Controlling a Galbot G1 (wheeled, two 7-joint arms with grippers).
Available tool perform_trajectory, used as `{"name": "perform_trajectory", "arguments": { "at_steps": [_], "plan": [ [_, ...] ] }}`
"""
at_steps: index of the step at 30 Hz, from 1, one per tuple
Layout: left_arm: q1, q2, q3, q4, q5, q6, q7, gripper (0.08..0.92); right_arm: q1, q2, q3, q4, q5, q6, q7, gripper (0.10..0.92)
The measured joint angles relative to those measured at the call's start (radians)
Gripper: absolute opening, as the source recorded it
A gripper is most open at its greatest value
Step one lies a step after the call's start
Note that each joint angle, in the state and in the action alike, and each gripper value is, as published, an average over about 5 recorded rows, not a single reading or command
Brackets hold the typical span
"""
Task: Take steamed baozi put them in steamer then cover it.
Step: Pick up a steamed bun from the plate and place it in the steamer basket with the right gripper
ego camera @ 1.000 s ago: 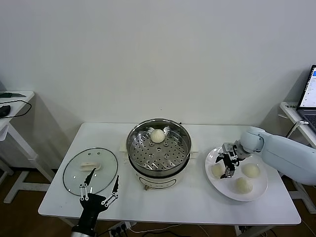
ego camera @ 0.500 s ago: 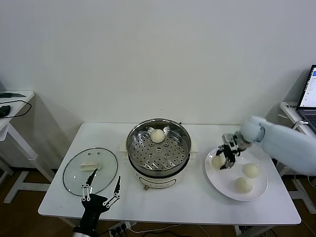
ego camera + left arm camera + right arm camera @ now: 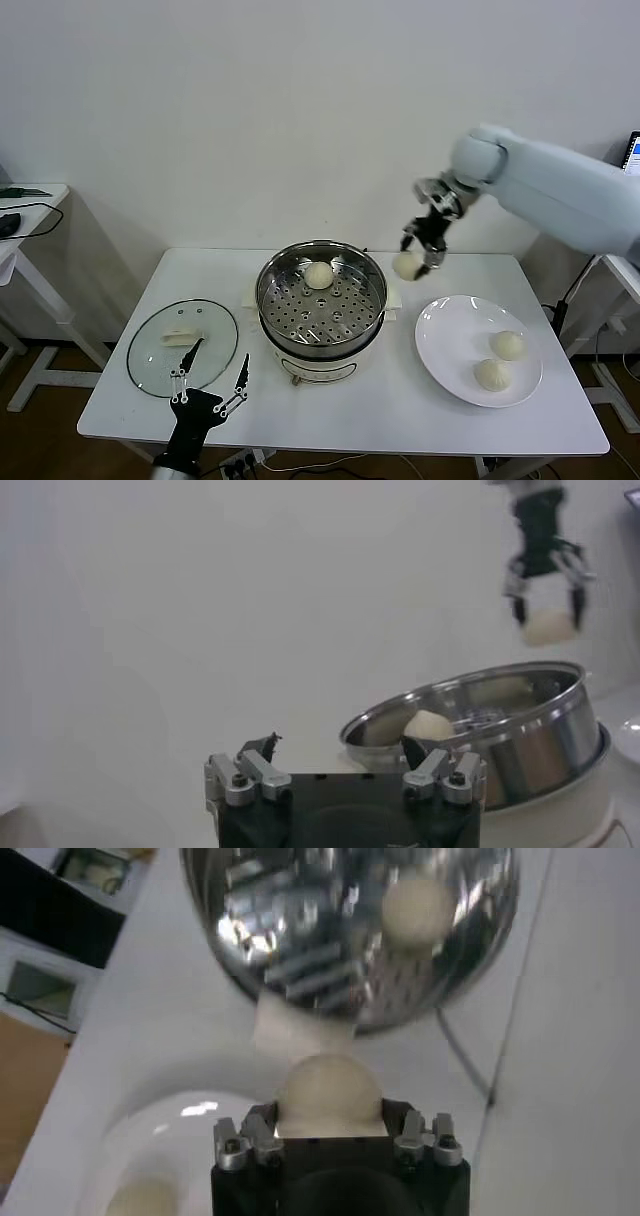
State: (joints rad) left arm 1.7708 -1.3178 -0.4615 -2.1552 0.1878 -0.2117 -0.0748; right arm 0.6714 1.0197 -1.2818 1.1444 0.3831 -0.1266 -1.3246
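Pinching a baozi, right gripper seemingly just outside steamer rim, left gripper spread.

Cream-white baozi, shiny silver steamer with perforated tray, cream-white base, clear glass cover, white plate, white table

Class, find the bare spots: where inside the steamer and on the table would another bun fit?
The steamer tray is bare except for one baozi at its far edge. The plate is free on its steamer side; two buns crowd the other. The right gripper holds a bun aloft.
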Motion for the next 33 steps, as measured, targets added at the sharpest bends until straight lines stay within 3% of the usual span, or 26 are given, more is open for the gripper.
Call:
{"name": "perform_trajectory", "arguments": {
  "at_steps": [17,33],
  "plan": [
    [-0.012,-0.004,0.002,0.006,-0.004,-0.005,-0.004,0.823,0.021,0.342,-0.152,-0.026,0.151,-0.128,0.156,0.679],
    [-0.003,-0.006,-0.02,-0.003,-0.008,-0.013,-0.008,0.823,-0.101,0.458,-0.168,-0.111,0.11,-0.167,0.259,0.679]
  ]
}}
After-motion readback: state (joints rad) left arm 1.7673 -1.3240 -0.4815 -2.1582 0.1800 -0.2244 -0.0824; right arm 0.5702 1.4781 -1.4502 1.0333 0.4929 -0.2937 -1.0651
